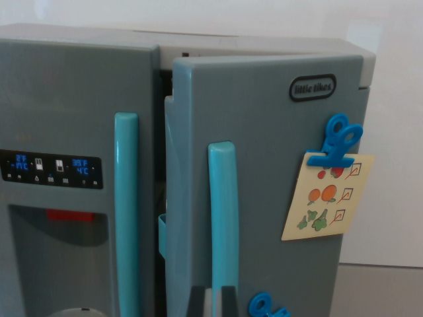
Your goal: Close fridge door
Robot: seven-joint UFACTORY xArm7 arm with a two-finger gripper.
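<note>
A grey toy fridge fills the wrist view. Its right door (pixel 264 132) stands ajar, swung out toward the camera, with a dark gap (pixel 160 165) between it and the left door (pixel 66 99), which sits flush. Each door carries a vertical teal handle: the right one (pixel 223 211), the left one (pixel 126 211). My gripper (pixel 213 302) shows only as two dark fingertips at the bottom edge, close together just below the right handle. How they stand on the handle is hidden by the frame edge.
A blue clip (pixel 338 142) pins a food picture card (pixel 327 198) to the right door, and another blue clip (pixel 264 307) sits lower down. The left door has a display panel (pixel 51 170) and a dispenser recess (pixel 59 257). A white wall (pixel 390 165) lies to the right.
</note>
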